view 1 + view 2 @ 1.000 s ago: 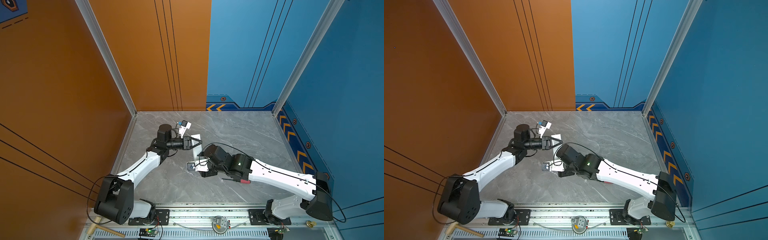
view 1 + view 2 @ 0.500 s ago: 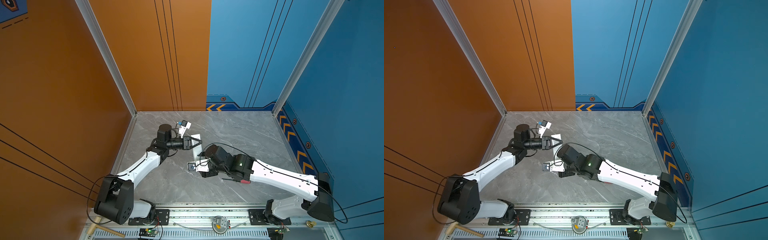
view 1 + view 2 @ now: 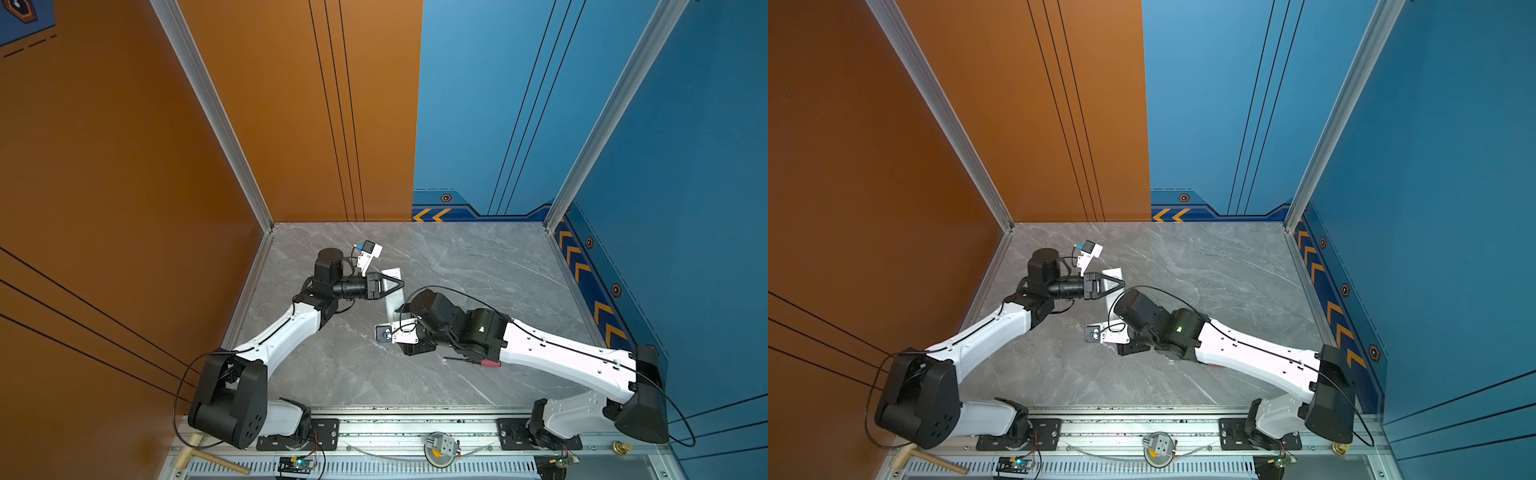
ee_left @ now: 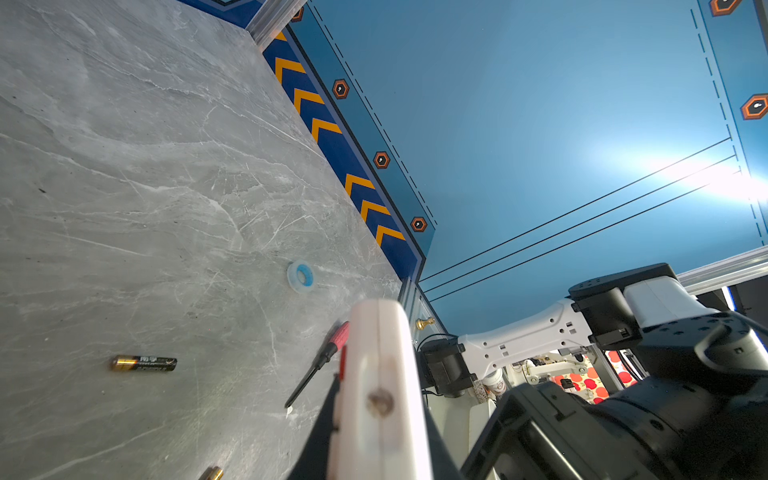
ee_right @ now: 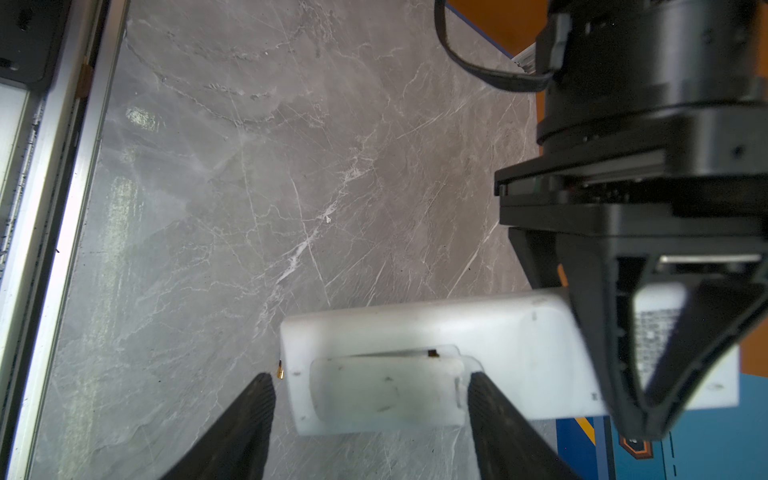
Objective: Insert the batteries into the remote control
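Note:
My left gripper is shut on the remote control and holds it off the table near the middle. In the right wrist view the remote control shows its plain white back. Its translucent battery cover has a thin dark gap along one edge. My right gripper is open, one finger on each side of the cover. In both top views its own wrist hides it. One battery lies on the table. The gold end of another shows at the frame's edge.
A screwdriver with a red handle lies on the grey marble table under my right forearm. A small blue-and-white tape roll sits near the right wall. Orange and blue walls enclose the table on three sides.
The right arm has shifted only slightly. The left gripper holds the remote control in the same place.

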Robot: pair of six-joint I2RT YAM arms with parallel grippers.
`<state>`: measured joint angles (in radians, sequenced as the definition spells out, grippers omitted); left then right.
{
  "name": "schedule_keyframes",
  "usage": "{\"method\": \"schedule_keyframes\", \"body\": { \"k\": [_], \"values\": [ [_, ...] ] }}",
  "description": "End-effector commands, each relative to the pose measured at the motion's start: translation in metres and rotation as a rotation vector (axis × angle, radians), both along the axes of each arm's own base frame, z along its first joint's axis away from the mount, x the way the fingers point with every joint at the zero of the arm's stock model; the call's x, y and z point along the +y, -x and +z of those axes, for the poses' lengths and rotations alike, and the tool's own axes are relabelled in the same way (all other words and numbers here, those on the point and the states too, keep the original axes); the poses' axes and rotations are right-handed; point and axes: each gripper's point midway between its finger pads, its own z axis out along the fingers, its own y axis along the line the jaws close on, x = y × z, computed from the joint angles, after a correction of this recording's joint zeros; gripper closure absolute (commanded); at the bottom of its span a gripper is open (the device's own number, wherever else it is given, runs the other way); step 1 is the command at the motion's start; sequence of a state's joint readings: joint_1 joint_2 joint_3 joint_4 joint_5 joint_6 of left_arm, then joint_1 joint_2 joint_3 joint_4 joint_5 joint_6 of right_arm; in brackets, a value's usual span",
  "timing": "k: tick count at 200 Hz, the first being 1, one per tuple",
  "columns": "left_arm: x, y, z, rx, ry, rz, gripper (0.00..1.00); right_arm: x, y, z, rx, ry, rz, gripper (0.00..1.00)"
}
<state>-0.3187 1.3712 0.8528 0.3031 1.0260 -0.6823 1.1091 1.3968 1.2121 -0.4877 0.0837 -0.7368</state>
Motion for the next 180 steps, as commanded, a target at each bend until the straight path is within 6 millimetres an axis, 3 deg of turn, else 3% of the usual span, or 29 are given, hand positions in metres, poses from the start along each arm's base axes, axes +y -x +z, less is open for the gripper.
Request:
{"method": "schedule_keyframes", "body": {
  "k": [1, 69, 180],
  "values": [
    [0.0044, -0.0076, 0.0169, -0.069, 0.025, 0.027, 1.00, -0.0103, 0.0134, -0.0149, 0.044, 0.057, 0.023, 0.27],
    [0.0049, -0.0070, 0.0182, -0.071, 0.027, 0.026, 1.00, -0.0093, 0.0102, -0.0117, 0.028, 0.045, 0.012, 0.15],
    [0.0047, -0.0079, 0.0179, -0.070, 0.026, 0.026, 1.00, -0.0052, 0.0081, -0.0064, 0.011, 0.026, 0.008, 0.04]
  ]
}}
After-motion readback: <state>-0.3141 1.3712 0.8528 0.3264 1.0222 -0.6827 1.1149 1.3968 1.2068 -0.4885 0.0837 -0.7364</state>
